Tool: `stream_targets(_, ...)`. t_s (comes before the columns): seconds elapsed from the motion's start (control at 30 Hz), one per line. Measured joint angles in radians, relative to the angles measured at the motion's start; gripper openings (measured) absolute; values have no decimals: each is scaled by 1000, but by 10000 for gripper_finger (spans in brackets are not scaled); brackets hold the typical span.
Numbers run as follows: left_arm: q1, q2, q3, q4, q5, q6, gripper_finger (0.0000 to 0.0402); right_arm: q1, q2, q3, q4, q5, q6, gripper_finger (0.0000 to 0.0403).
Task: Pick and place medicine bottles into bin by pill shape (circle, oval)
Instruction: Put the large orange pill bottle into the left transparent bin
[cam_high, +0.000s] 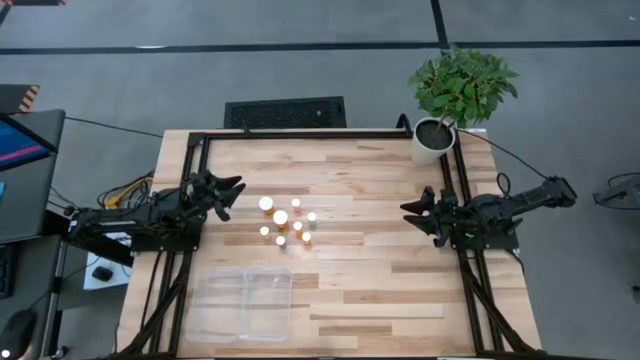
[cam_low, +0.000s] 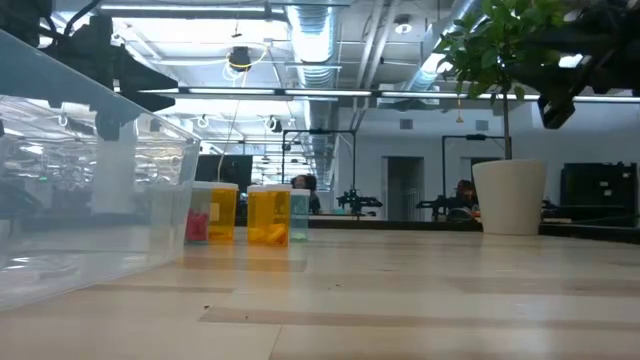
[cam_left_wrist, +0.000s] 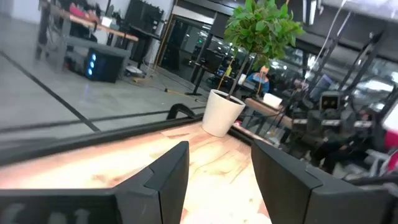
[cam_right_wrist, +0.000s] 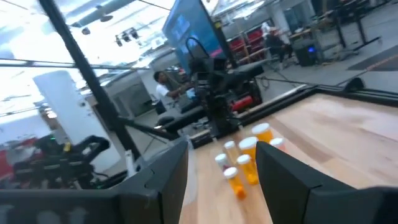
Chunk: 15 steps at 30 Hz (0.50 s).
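Observation:
Several small medicine bottles (cam_high: 285, 222) with white caps and amber bodies stand upright in a cluster at the middle of the table; they also show in the low view (cam_low: 268, 214) and the right wrist view (cam_right_wrist: 245, 162). The clear two-compartment bin (cam_high: 243, 302) lies near the front edge, left of centre. My left gripper (cam_high: 232, 195) is open and empty, hovering just left of the cluster. My right gripper (cam_high: 412, 212) is open and empty at the table's right side, well apart from the bottles.
A potted green plant in a white pot (cam_high: 436, 138) stands at the far right corner. A black frame (cam_high: 300, 134) runs along the table's far edge and sides. Bare wood lies between the bottles and my right gripper. People sit in the room beyond.

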Motion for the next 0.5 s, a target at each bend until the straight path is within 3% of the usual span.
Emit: stream_targets(0.5,0,0,0,35,26,-143,167,-80,2,0,71,21,14,201)
